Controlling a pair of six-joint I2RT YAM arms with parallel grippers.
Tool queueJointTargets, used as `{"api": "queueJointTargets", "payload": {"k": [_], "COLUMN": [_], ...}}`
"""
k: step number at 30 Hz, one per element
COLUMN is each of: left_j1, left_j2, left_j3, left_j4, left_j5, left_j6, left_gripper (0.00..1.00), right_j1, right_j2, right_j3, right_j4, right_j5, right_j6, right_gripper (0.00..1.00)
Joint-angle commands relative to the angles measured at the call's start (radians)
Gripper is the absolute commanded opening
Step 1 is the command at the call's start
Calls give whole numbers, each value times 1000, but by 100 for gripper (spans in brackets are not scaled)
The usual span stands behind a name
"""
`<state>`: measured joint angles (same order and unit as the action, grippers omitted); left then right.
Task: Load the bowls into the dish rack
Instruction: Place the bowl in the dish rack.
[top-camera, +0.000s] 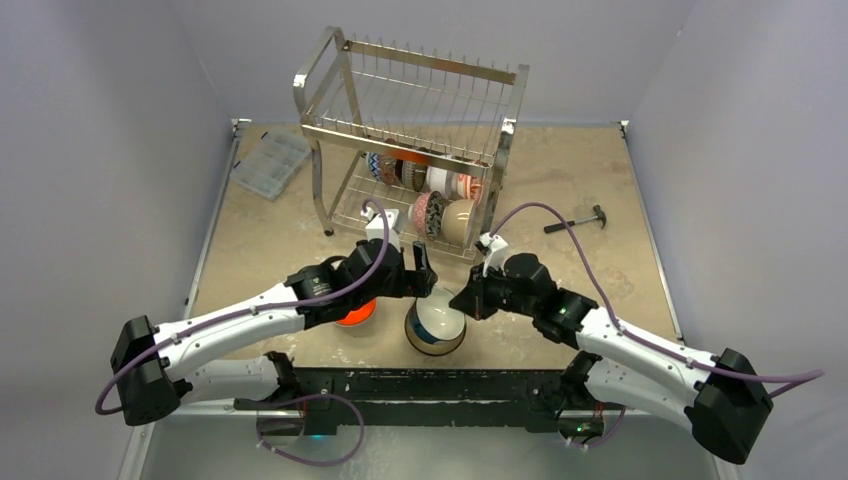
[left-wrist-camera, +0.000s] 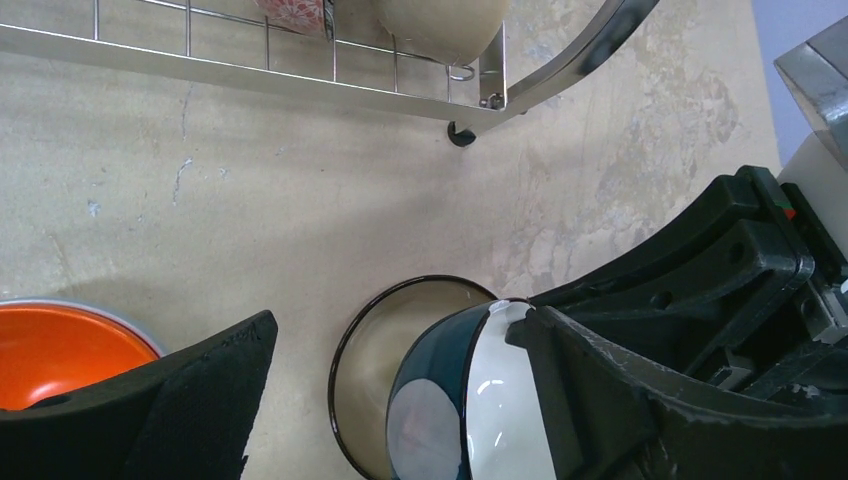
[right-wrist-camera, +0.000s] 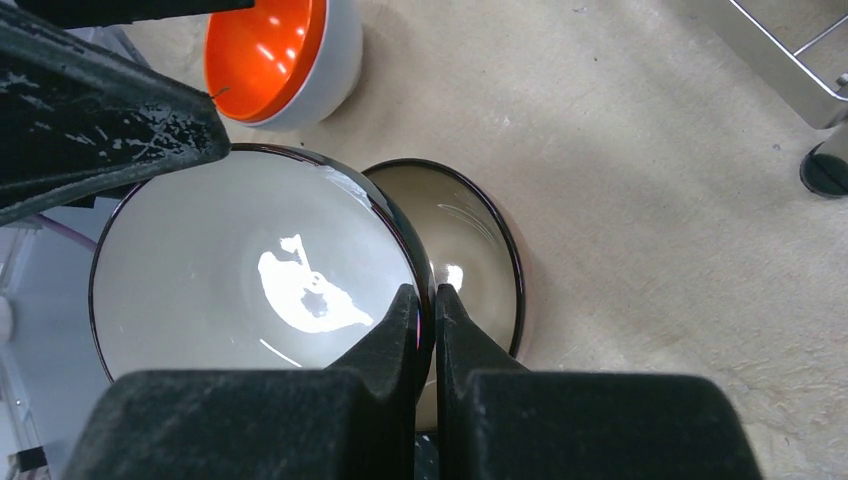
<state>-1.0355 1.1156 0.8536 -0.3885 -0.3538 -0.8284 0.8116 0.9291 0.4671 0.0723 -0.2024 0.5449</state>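
Observation:
The steel dish rack (top-camera: 410, 90) stands at the back with several bowls (top-camera: 440, 200) on its lower tier. My right gripper (right-wrist-camera: 432, 305) is shut on the rim of a dark-rimmed bowl with a white inside (right-wrist-camera: 250, 270) and holds it tilted over a beige dark-rimmed bowl (right-wrist-camera: 475, 240) on the table. My left gripper (left-wrist-camera: 395, 330) is open around that held bowl, teal outside (left-wrist-camera: 445, 350); its right finger (left-wrist-camera: 620, 400) lies against the white inside. An orange bowl (top-camera: 355, 313) sits under the left arm.
A clear plastic compartment box (top-camera: 268, 162) lies at the back left. A hammer (top-camera: 580, 220) lies right of the rack. The rack's front foot (left-wrist-camera: 461, 134) stands just beyond the grippers. Walls close in the table on three sides.

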Motion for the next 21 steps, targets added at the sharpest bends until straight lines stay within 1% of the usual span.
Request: {"api": "queueJointTargets", "payload": {"k": [1, 4, 6, 12, 16, 21], "left_j1": [47, 89, 122, 260, 352, 413], "left_j2": [-35, -46, -57, -80, -93, -105], "left_j3": [-21, -41, -65, -139, -210, -290], "left_j4": [102, 139, 171, 272, 408, 569], "left_j5": [127, 195, 237, 423, 550, 620], "left_j6": [14, 10, 0, -54, -142, -229], "left_gripper": [94, 94, 96, 97, 99, 99], "right_j1": [-4, -18, -32, -67, -86, -107], "right_j2": [-10, 13, 35, 83, 110, 126], "right_j3": [13, 17, 27, 41, 24, 32], "right_j4": [137, 174, 200, 269, 331, 357], "right_j5": [-63, -99, -127, -193, -221, -248], "right_j6": [7, 6, 4, 9, 28, 33], "right_gripper": [0, 0, 0, 0, 0, 0]}}
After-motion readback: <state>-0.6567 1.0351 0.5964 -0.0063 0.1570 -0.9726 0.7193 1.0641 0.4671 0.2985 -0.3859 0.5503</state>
